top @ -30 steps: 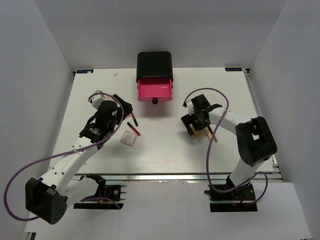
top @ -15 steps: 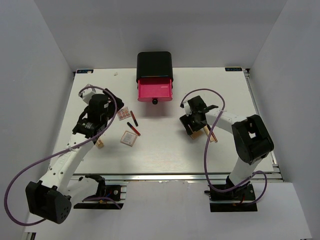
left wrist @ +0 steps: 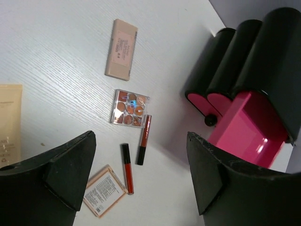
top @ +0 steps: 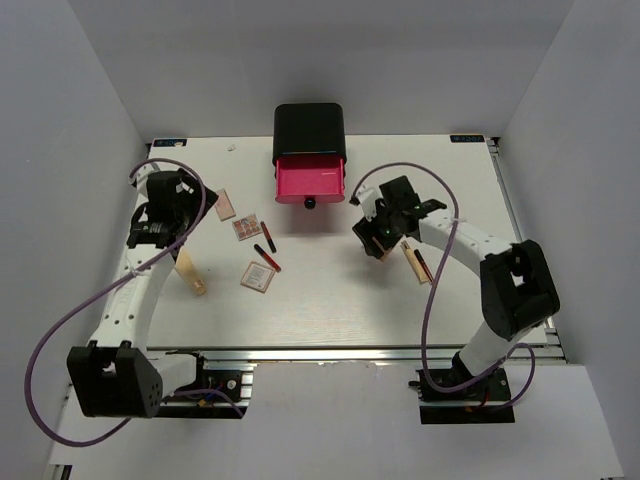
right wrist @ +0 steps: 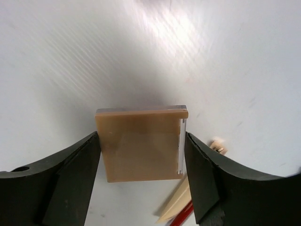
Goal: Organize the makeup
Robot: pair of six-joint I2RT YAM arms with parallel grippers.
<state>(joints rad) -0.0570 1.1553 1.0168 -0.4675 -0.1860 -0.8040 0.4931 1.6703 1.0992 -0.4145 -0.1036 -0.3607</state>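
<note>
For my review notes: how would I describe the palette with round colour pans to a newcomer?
Find the black box with the open pink drawer at the back. Just left of the drawer and nearer the arms lies a square palette. Only it shows round brownish pans; the tan case beside it is plain.

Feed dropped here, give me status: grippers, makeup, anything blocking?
Left gripper open, empty, over loose makeup. Right gripper clamped on tan palette. Pink drawer open, nothing seen blocking.

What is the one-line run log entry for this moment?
left end effector: open, empty | right end effector: grips tan palette | drawer: open
</note>
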